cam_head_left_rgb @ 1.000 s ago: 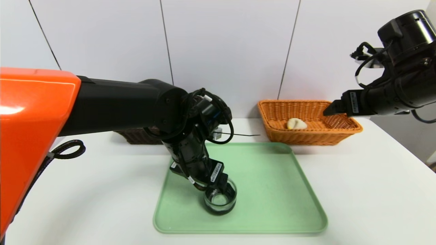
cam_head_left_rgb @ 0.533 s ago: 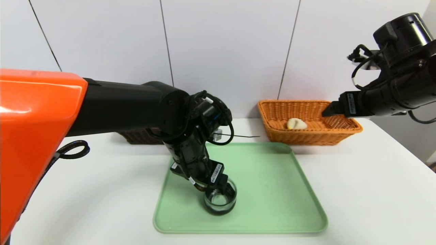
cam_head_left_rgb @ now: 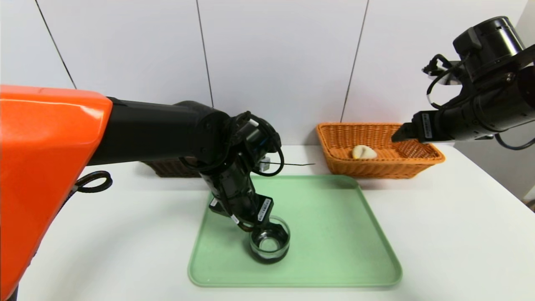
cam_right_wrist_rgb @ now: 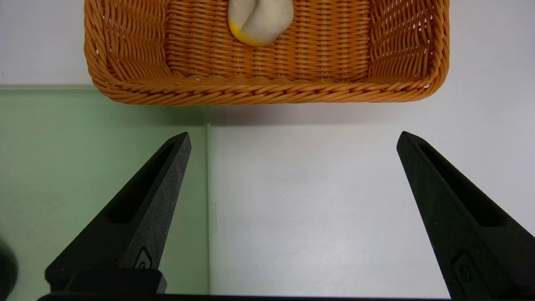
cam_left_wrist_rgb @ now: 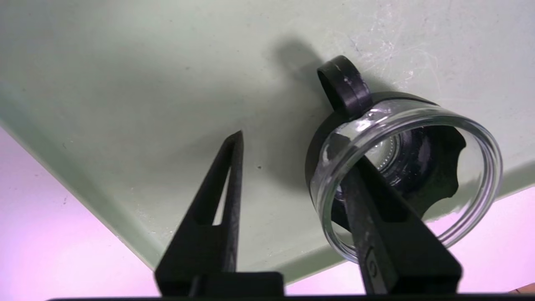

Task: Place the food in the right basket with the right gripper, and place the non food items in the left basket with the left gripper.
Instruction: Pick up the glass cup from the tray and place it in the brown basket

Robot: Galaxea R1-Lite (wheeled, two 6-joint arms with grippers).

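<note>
The left gripper (cam_head_left_rgb: pixel 264 226) points steeply down at the tray's (cam_head_left_rgb: pixel 334 234) seven o'clock, jaws part-open astride the glass jar's (cam_head_left_rgb: pixel 269 244) rim. The right gripper (cam_right_wrist_rgb: pixel 292 167) hovers jaws wide, empty, near the orange basket (cam_head_left_rgb: pixel 378 169).

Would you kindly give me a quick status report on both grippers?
Left gripper astride the jar wall on the tray, one finger inside, jaws not yet shut. Right gripper open, empty, hovering by the orange basket. Nothing in the way.

Head looks down; left wrist close above tray (cam_head_left_rgb: pixel 334 234).
</note>
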